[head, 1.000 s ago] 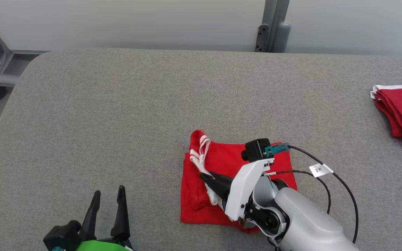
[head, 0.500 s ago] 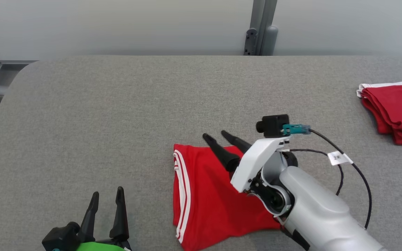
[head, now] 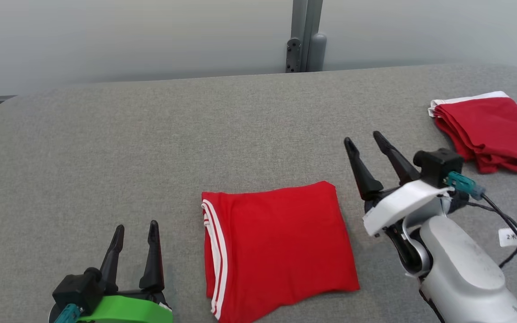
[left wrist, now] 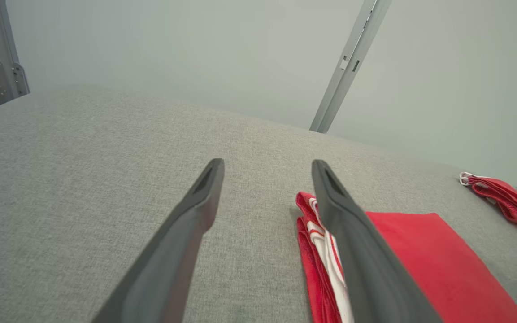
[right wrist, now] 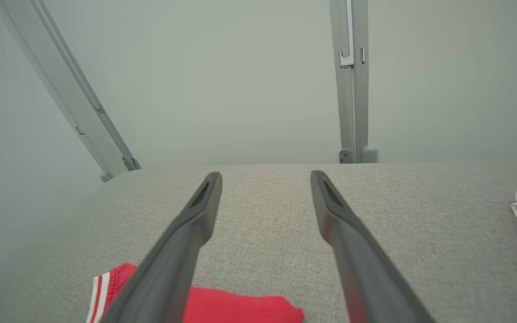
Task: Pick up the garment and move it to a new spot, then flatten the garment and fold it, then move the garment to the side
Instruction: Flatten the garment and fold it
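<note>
Since a second ago our right gripper [head: 361, 137] has let go of the garment [head: 276, 246] and come off it. Then its fingers were pinched on the white-striped edge, over the cloth. Now they stand apart and empty, just right of the garment's right edge, clear of it. The head view itself has shifted too, so we do not log the table's [head: 150, 148] changed position as motion.

Garment: red, folded to a rough rectangle, lying flat on the grey table, near its front edge and about mid-width. White stripes run along its left edge, which earlier was bunched up.

Left gripper [head: 136, 225]: lower left of the head view, fingers apart, holding nothing, left of the garment and not touching it. From the left wrist we see the striped, layered edge partly behind one finger.

From the right wrist, the garment's far edge shows low in view, below the spread fingers.

A pile [head: 487, 130] of red cloth with a white edge lies at the table's far right, well apart from the garment.
</note>
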Controlling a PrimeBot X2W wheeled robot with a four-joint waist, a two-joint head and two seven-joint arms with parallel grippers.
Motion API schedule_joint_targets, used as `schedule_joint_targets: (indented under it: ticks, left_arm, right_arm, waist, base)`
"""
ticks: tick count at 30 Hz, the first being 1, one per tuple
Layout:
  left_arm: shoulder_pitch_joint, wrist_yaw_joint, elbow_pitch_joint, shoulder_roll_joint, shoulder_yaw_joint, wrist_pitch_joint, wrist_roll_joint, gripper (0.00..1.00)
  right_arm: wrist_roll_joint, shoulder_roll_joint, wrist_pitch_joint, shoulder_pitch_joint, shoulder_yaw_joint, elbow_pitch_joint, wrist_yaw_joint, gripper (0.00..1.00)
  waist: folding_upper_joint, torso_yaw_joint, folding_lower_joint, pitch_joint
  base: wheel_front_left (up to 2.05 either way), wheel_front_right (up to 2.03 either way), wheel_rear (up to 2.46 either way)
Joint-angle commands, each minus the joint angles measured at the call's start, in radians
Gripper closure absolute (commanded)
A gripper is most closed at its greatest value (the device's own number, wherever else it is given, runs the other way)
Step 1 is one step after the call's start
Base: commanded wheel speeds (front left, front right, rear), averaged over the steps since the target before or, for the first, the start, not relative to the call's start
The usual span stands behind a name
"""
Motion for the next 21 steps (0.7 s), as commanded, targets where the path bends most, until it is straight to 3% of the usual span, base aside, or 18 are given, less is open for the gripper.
schedule_joint_targets:
  ticks: [1,7,11,21]
  left_arm:
    - [-0.011,0.006,-0.002,0.004,-0.001,-0.002,0.014,0.00]
    - [0.014,0.023,-0.002,0.003,0.004,-0.002,0.014,0.00]
    - [0.033,0.033,-0.002,0.002,0.019,-0.003,0.012,0.00]
    - [0.078,0.041,-0.007,0.001,0.041,-0.003,0.025,0.00]
  right_arm:
    - [-0.041,0.011,-0.007,0.045,-0.040,-0.019,0.000,0.00]
    - [-0.208,0.078,-0.008,0.218,-0.241,-0.176,0.000,0.00]
    - [-0.283,0.118,-0.008,0.322,-0.323,-0.274,0.000,0.00]
    - [-0.305,0.140,-0.008,0.437,-0.304,-0.334,0.000,0.00]
  waist:
    - [0.0000,-0.015,0.0000,-0.011]
    - [0.0000,-0.035,0.0000,-0.029]
    - [0.0000,-0.041,0.0000,-0.041]
    - [0.0000,-0.056,0.0000,-0.063]
  base:
    - [0.00,0.00,0.00]
    - [0.00,0.00,0.00]
    - [0.00,0.00,0.00]
    - [0.00,0.00,0.00]
